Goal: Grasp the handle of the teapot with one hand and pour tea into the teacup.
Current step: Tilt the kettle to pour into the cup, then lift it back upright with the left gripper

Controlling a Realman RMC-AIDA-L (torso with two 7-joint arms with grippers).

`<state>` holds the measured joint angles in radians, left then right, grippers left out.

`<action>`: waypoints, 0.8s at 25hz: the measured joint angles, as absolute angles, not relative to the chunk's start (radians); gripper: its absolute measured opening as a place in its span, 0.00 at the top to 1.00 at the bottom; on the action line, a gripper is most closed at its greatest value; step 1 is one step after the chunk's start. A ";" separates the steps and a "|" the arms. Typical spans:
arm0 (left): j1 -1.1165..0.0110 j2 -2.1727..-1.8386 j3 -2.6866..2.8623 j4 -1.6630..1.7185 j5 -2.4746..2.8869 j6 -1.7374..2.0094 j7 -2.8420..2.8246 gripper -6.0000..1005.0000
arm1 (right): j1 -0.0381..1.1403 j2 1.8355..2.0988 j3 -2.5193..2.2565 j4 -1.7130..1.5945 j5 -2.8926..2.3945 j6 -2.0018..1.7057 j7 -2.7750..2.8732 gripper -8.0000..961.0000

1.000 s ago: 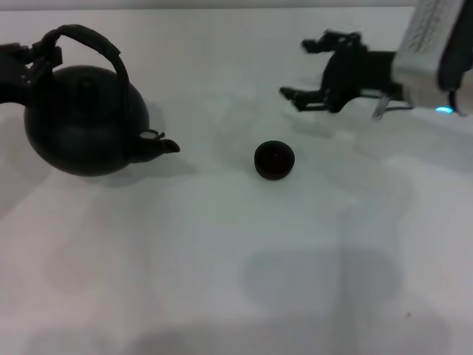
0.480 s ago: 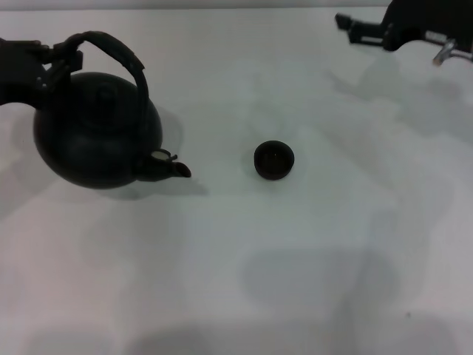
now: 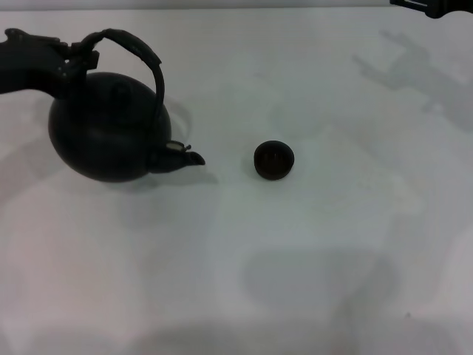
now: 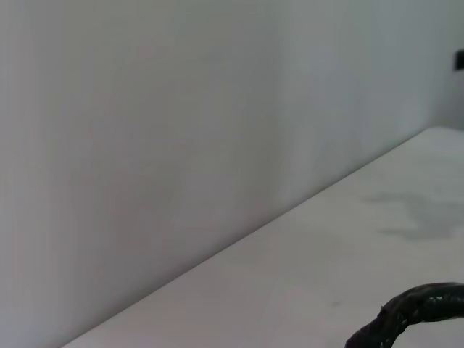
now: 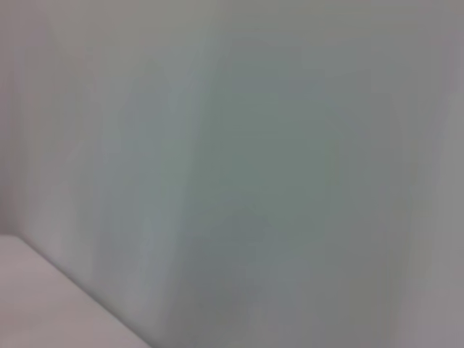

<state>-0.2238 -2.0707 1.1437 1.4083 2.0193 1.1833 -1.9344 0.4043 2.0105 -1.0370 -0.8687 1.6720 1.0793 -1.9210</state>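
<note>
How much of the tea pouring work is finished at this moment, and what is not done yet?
Done: the left gripper is shut on the handle of the teapot. In hand: the teapot's spout points at the teacup but is short of it. Left: closing that gap and pouring. The right gripper sits at the far right edge.

The teapot (image 3: 107,133) is showing matte black, its arched handle (image 3: 140,55) rough-textured black. The small teacup (image 3: 274,160) is showing black too. The table (image 3: 295,281) is looking plain white.

The left gripper (image 3: 70,59) is matte black and blocky, with angular links; the right gripper (image 3: 432,6) shows only a black sliver.
</note>
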 joint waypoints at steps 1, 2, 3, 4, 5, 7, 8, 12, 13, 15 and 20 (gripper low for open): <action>-0.224 -2.071 1.144 1.408 2.019 1.183 -1.934 0.86 | 0.404 2.010 -1.028 -0.859 1.680 1.090 -1.930 0.10; -0.236 -2.071 1.141 1.408 2.037 1.180 -1.949 0.86 | 0.404 2.010 -1.021 -0.850 1.686 1.097 -1.936 0.10; -0.246 -2.072 1.140 1.409 2.052 1.176 -1.965 0.86 | 0.404 2.009 -1.017 -0.844 1.690 1.101 -1.941 0.10; -0.257 -2.072 1.140 1.410 2.066 1.172 -1.983 0.86 | 0.405 2.009 -1.016 -0.841 1.691 1.103 -1.943 0.10; -0.271 -2.072 1.140 1.413 2.089 1.168 -2.008 0.87 | 0.405 2.009 -1.015 -0.840 1.692 1.103 -1.944 0.10; -0.298 -2.072 1.140 1.416 2.128 1.163 -2.046 0.87 | 0.407 2.009 -1.014 -0.839 1.693 1.104 -1.944 0.10; -0.309 -2.072 1.141 1.417 2.147 1.162 -2.062 0.87 | 0.409 2.009 -1.013 -0.839 1.693 1.104 -1.944 0.10; -0.351 -2.074 1.153 1.424 2.216 1.145 -2.124 0.87 | 0.413 2.011 -1.013 -0.839 1.693 1.105 -1.945 0.10; -0.359 -2.074 1.157 1.425 2.227 1.140 -2.135 0.87 | 0.414 2.011 -1.014 -0.839 1.693 1.106 -1.945 0.10; -0.371 -2.074 1.168 1.423 2.237 1.132 -2.146 0.87 | 0.416 2.011 -1.015 -0.839 1.694 1.107 -1.945 0.10; -0.404 -2.075 1.207 1.418 2.281 1.117 -2.180 0.86 | 0.418 2.011 -1.013 -0.839 1.696 1.108 -1.950 0.10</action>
<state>-0.4040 -2.0748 1.2069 1.4183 2.2811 1.1174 -2.1805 0.4182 2.0111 -1.0130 -0.8390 1.6957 1.1076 -1.9501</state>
